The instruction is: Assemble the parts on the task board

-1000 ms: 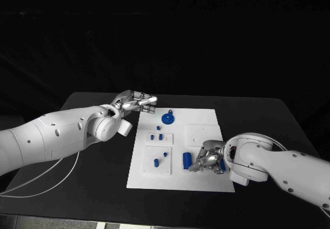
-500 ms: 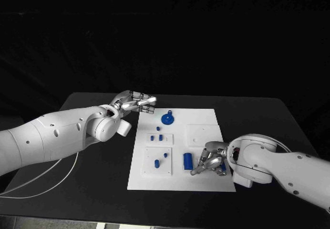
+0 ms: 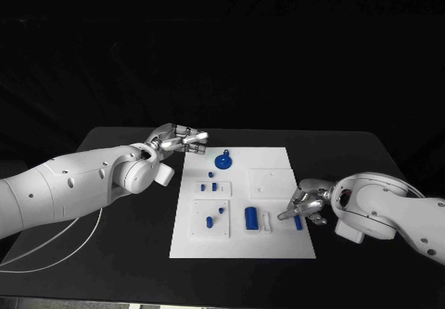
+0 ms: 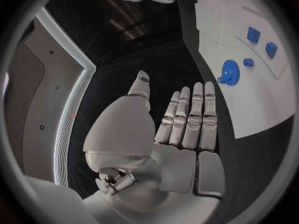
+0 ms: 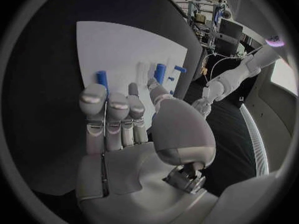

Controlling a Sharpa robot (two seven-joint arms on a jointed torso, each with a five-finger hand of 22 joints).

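Observation:
The white task board (image 3: 278, 241) lies mid-table. On it are a blue gear (image 3: 224, 159), a blue cylinder (image 3: 250, 217), two small blue blocks (image 3: 209, 187) and a thin blue peg (image 3: 298, 222) near its right edge. My right hand (image 3: 307, 205) hovers at that edge just beyond the peg, fingers bent and holding nothing. In the right wrist view the peg (image 5: 101, 77) lies just past the fingertips (image 5: 94, 95), with the cylinder (image 5: 160, 73) further on. My left hand (image 3: 182, 138) is off the board's far left corner, fingers extended and empty; its wrist view shows the gear (image 4: 229, 72) beside the hand (image 4: 187, 119).
More small blue pieces (image 3: 210, 221) sit in a raised white plate on the board's near left. A white cable (image 3: 65, 248) trails across the table under my left arm. Black table surface (image 3: 371, 161) surrounds the board.
My right hand has moved right and slightly away from the cylinder area to the board's right edge, leaving the thin peg uncovered. My left hand has barely moved.

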